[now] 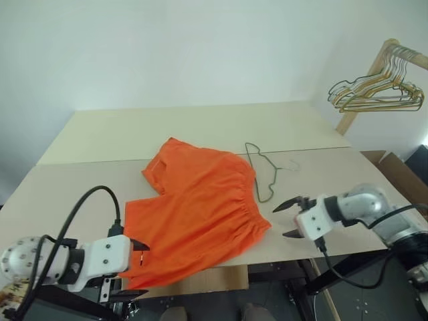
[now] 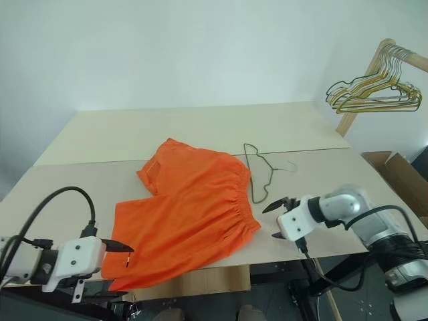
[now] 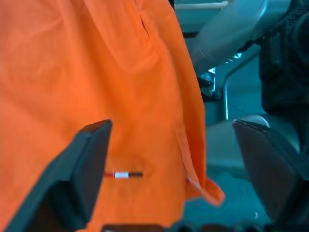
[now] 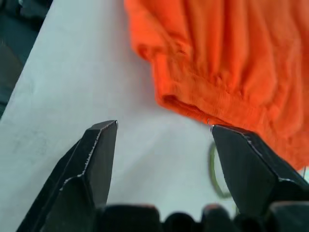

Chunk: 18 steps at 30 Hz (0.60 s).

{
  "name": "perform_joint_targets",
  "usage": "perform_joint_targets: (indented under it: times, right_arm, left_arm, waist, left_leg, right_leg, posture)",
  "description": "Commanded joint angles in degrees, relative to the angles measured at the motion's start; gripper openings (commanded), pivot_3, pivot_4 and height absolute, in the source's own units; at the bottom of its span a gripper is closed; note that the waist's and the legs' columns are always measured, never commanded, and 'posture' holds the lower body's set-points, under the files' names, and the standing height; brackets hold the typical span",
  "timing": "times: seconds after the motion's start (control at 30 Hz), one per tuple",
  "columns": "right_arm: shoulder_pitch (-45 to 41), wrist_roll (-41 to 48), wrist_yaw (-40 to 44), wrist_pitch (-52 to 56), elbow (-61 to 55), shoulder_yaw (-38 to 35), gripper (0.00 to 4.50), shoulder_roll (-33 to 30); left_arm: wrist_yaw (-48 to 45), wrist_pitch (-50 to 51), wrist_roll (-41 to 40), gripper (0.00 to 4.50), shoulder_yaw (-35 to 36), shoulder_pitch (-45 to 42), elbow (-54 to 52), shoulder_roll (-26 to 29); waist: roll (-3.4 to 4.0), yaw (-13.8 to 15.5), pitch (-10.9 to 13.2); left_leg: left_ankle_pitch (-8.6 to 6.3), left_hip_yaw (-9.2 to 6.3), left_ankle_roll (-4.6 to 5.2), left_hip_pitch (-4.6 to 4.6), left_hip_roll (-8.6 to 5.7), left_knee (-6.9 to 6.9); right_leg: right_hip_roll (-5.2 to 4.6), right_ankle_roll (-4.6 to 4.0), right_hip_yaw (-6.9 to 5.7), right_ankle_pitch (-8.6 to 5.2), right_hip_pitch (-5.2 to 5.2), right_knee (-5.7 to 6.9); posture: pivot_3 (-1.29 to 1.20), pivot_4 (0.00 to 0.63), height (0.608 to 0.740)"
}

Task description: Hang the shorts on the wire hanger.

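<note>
Pale tabletop (image 1: 80, 174): shorts (image 1: 200, 210) flat at near edge, wire hanger (image 1: 261, 174) beside, unthreaded; left hand (image 1: 137, 267), right hand (image 1: 289, 219) released.

Pale beige table (image 1: 200, 127), two tops butting along a seam running crosswise, filling the middle of the room and lying bare along its far half. Plain white wall (image 1: 200, 47) standing behind it, evenly lit and showing no strong shadow. Light wooden rack (image 1: 374, 73) leaning up at the far right, carrying a bunch of golden and dark wire hangers (image 1: 378, 93) hanging from its bar. Brown cardboard box (image 1: 398, 174) sitting open below the rack, beside the table's right end. Dark floor (image 1: 361, 301) showing under the near edge.
</note>
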Motion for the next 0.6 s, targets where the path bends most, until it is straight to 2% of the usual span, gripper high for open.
perform_joint_targets:
  times: [0.03,0.13,0.27,0.4,0.47,0.6]
  right_arm:
    - [-2.6,7.1,1.8,14.7,-2.2,-6.1,3.68,-0.9]
    - [-7.4,4.0,-9.6,34.8,-1.8,-7.9,3.68,5.2]
    - [-12.5,1.2,-24.8,59.7,-0.3,-8.6,3.68,17.2]
    - [-12.7,-2.7,-33.7,67.7,-0.1,-8.3,3.68,24.1]
    - [-12.2,-6.5,-39.1,67.6,1.8,-6.8,3.68,27.0]
    - [-12.8,-8.2,-43.9,68.7,6.2,-8.1,3.68,30.3]
  left_arm:
    - [-4.2,-0.7,0.0,4.48,6.3,1.0,3.6,1.2]
    - [-2.9,1.5,-4.1,4.48,7.8,-3.7,7.1,-0.2]
    - [1.0,3.3,-7.6,4.48,4.6,-13.0,9.6,-2.3]
    - [2.0,2.8,-7.1,4.48,1.1,-16.0,9.6,-2.3]
    - [2.8,3.2,-8.1,4.48,-0.6,-17.8,8.7,-2.6]
    - [4.4,3.8,-8.6,4.48,-2.1,-20.9,8.3,-2.7]
  waist:
    - [0.02,0.0,0.0]
    - [0.01,-0.1,0.0]
    - [-0.01,0.0,0.0]
    - [0.04,0.5,0.0]
    - [0.03,0.7,0.0]
    - [0.03,0.6,0.0]
  left_leg:
    - [0.0,0.01,0.0,0.02,0.0,0.0]
    - [0.0,0.04,0.0,0.05,0.02,0.01]
    - [0.01,0.0,-0.02,0.05,0.03,0.01]
    - [-0.03,-0.04,-0.07,-0.4,-0.03,-0.05]
    - [-0.01,-0.05,-0.13,-1.11,-0.08,-0.02]
    - [0.05,-0.03,-0.24,-1.71,-0.12,0.0]
  right_leg:
    - [0.01,-0.11,0.0,-0.07,0.0,0.01]
    - [0.02,-0.26,0.0,-0.15,-0.02,0.07]
    - [0.11,-0.05,0.0,-0.01,-0.07,0.18]
    - [0.08,0.03,-0.04,0.0,-0.49,0.2]
    - [0.04,0.05,-0.05,0.01,-1.19,0.25]
    - [0.0,0.08,-0.03,0.04,-1.8,0.28]
  posture:
    - [0.08,0.0,0.74]
    - [0.07,0.0,0.74]
    - [0.07,0.0,0.74]
    - [0.06,0.0,0.74]
    - [0.06,0.0,0.74]
    - [0.07,0.0,0.74]
